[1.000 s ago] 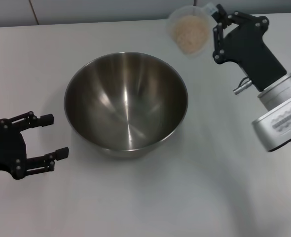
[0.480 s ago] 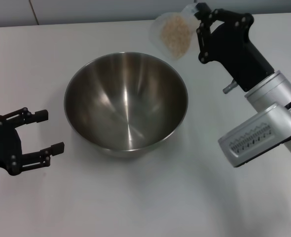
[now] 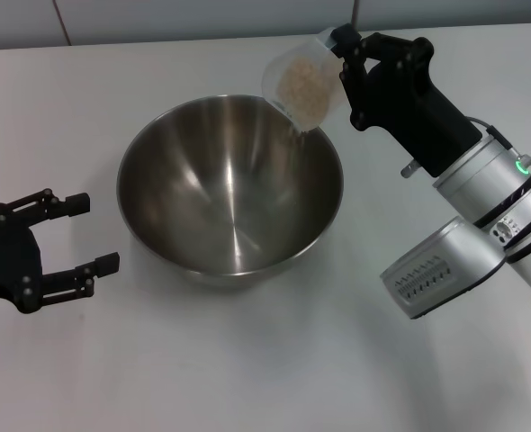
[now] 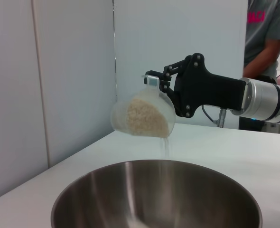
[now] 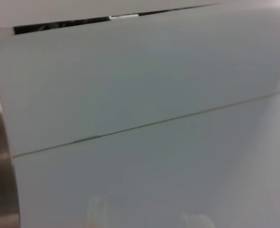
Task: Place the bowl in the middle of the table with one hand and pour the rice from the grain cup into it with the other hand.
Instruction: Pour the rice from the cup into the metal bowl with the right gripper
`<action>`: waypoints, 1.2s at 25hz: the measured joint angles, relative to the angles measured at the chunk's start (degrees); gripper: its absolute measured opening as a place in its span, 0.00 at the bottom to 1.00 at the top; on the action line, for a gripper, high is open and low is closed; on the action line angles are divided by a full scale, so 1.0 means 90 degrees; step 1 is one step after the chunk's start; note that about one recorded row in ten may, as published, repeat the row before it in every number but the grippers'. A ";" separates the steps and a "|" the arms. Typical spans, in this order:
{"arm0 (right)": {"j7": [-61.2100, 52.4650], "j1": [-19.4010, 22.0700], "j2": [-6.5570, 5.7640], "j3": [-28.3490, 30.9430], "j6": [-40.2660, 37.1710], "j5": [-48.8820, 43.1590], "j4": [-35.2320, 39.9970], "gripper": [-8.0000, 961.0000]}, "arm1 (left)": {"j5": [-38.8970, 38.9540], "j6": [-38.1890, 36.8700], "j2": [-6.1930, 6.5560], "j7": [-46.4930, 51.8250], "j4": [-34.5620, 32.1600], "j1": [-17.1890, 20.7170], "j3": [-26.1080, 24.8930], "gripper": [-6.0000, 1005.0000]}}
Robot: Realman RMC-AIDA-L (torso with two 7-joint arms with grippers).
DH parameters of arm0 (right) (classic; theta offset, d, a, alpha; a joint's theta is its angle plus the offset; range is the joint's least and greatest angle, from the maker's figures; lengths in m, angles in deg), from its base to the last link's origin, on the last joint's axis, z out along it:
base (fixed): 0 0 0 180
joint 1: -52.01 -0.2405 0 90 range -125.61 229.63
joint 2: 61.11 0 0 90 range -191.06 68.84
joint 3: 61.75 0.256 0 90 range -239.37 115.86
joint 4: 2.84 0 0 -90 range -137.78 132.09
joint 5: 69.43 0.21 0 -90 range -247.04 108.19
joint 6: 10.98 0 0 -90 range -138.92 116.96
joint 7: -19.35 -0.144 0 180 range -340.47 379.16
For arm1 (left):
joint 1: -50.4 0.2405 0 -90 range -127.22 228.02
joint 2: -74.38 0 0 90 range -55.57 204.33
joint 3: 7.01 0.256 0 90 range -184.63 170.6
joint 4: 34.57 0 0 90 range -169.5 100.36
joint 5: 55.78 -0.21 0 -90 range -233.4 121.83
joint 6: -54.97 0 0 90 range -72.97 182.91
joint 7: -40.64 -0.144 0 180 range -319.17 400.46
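Near the left edge of the table (image 3: 247,378), the left gripper (image 3: 85,236) has barely moved beside the bowl (image 3: 229,184); it hovers in the air, fingers spread, holding nothing, so the placing step looks finished. The bowl sits about mid-table, where it sat a second ago. Over the bowl's far right rim, toward the table's far edge, the grain cup (image 3: 300,85) has travelled in from the far right and tipped; the left wrist view shows a thin stream of rice (image 4: 144,118) falling from its lip into the bowl. Pouring has evidently just begun, with most grains still in the cup. The right gripper (image 3: 345,52) pinches the cup's tab, its arm reaching in from the right edge, wrist rolled toward the bowl.
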 joint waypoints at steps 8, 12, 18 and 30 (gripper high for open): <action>0.0769 -0.0111 -0.0003 0.0013 0.0017 -0.0289 0.0004 0.02 | 0.0000 0.0013 -0.0010 0.0000 -0.0014 -0.0037 0.0003 0.81; 0.1093 -0.0145 0.0005 0.0001 0.0026 -0.0354 -0.0025 0.02 | 0.0000 0.0018 -0.0025 0.0000 -0.0012 -0.0045 0.0003 0.81; 0.1457 -0.0159 0.0005 0.0000 0.0032 -0.0479 -0.0025 0.02 | 0.0000 0.0032 -0.0040 0.0000 -0.0014 -0.0059 0.0003 0.81; 0.1925 -0.0195 0.0004 -0.0009 0.0032 -0.0672 0.0006 0.02 | 0.0000 0.0122 -0.0057 -0.0009 -0.0023 -0.0146 0.0003 0.81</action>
